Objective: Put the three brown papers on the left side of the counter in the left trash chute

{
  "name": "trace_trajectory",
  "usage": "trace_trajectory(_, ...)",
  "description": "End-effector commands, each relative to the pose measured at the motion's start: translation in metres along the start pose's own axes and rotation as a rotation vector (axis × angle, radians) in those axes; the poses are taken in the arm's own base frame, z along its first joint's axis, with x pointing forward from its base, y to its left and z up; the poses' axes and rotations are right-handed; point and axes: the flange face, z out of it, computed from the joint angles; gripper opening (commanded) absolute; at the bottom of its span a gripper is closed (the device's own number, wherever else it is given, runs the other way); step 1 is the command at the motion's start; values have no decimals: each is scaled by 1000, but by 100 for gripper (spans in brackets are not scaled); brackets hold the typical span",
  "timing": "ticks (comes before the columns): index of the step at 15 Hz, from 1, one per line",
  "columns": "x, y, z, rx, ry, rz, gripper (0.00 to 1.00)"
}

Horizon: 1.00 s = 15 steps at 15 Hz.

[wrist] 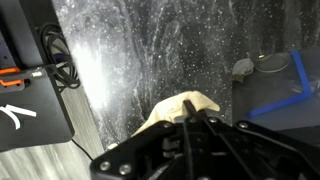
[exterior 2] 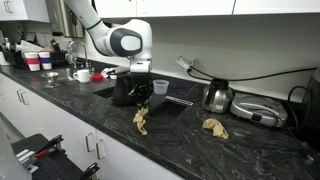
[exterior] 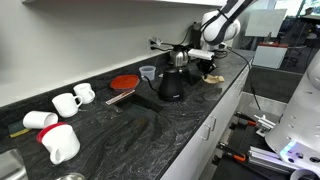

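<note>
My gripper (exterior 2: 140,100) hangs over the black counter (exterior 2: 190,145) beside the black kettle (exterior 2: 124,88). In the wrist view its fingers (wrist: 190,118) meet at a point on a crumpled tan-brown paper (wrist: 178,106). In an exterior view this paper (exterior 2: 141,121) stands narrow at the fingertips, near the counter's front edge. A second brown paper (exterior 2: 215,126) lies flat on the counter further along. A small tan scrap (exterior 2: 160,87) shows just behind the gripper. In an exterior view the gripper (exterior: 205,62) is at the far end, with a brown paper (exterior: 212,77) near it.
A silver kettle (exterior 2: 218,97) and a flat appliance (exterior 2: 258,112) stand by the wall with cables. A red plate (exterior: 124,82), a glass and white mugs (exterior: 70,100) sit further along. A dark opening (exterior 2: 172,103) lies beside the gripper. The counter edge (wrist: 95,110) drops to the floor.
</note>
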Motion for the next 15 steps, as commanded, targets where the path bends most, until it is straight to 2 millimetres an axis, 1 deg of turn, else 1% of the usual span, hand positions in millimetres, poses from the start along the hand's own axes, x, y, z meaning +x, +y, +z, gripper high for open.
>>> trace_trajectory(1,-29,22,-12,23,41,-197,0)
trace_trajectory(4,-68,36,-23,43,64,-367,0)
trace_trajectory(6,-88,44,-35,74,70,-473,0)
trace_trajectory(8,-100,52,-48,110,65,-582,0)
trace_trajectory(10,-108,60,-57,141,46,-689,0)
trace_trajectory(12,-119,68,-62,163,8,-793,0)
trace_trajectory(14,-136,77,-65,184,-31,-900,0)
trace_trajectory(15,-129,69,-62,155,-7,-818,1)
